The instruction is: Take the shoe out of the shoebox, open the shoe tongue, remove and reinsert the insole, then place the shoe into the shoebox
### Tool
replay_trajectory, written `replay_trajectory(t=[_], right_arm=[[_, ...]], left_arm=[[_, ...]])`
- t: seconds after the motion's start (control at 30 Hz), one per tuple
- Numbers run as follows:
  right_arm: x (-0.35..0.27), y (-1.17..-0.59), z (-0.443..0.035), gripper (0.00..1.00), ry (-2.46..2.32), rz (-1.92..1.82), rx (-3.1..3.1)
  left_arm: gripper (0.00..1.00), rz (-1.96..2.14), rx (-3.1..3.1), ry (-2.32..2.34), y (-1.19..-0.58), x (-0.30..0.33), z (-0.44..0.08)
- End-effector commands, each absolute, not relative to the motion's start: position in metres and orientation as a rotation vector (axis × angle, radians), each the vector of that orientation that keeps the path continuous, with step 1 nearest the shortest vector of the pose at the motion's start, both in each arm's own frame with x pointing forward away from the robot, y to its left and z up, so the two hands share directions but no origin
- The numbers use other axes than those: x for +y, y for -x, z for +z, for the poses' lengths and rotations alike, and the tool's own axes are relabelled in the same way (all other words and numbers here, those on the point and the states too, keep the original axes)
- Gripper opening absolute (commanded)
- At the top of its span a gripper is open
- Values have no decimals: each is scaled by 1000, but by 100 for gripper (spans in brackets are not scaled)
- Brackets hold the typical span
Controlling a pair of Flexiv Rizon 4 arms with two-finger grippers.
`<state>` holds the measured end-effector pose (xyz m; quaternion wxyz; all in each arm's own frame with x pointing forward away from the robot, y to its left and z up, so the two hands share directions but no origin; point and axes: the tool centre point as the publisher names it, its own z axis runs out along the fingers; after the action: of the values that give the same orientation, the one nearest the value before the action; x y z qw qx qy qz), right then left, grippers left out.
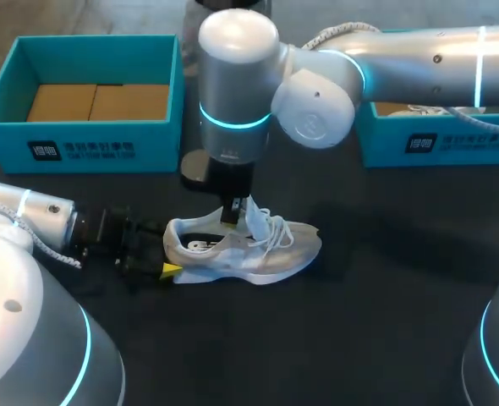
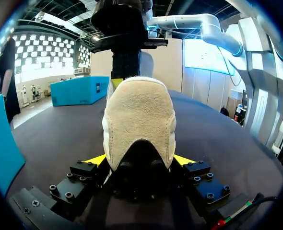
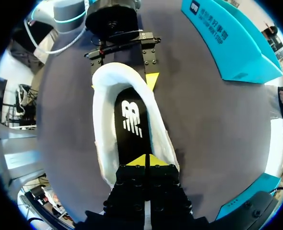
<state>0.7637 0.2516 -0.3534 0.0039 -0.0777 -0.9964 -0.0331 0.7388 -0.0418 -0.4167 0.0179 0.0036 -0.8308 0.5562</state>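
Our dark table (image 1: 385, 321) and what rests on it.
At the far left we see an open teal shoebox (image 1: 84, 144) with brown card on its floor, and at the far right a second teal box (image 1: 435, 148), partly hidden. Near the middle, nearer us than both boxes, a white shoe (image 1: 266, 254) stands on its sole, toe pointing right.

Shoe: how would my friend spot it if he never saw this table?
On the dark table, look in front of the left blue box and the right blue box. The shoe lies there on its sole, the left gripper at its heel, the right gripper down in its opening. It's the only thing lying outside the boxes, white with white laces.
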Motion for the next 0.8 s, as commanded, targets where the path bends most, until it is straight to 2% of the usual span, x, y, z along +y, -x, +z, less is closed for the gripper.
replay_trajectory(t=[0.03,0.43,0.47,0.53,0.57,0.6,0.8], right_arm=[[259,-759,-360,0,207,-66,-3141],[269,-760,-378,0,103,-78,-3161],[269,-760,-380,7,103,-80,-3162],[269,-761,-382,32,108,-89,-3163],[268,-762,-383,37,113,-90,-3166],[267,-762,-384,40,117,-90,-3165],[263,-767,-388,37,119,-81,-3160]], left_arm=[[0,1726,-2582,-12,-739,-42,-420],[0,1726,-2582,-12,-739,-42,-420],[0,1726,-2582,-12,-739,-42,-420],[0,1726,-2582,-12,-739,-42,-420],[0,1726,-2582,-12,-739,-42,-420],[0,1726,-2582,-12,-739,-42,-420],[0,1726,-2582,-12,-739,-42,-420]])
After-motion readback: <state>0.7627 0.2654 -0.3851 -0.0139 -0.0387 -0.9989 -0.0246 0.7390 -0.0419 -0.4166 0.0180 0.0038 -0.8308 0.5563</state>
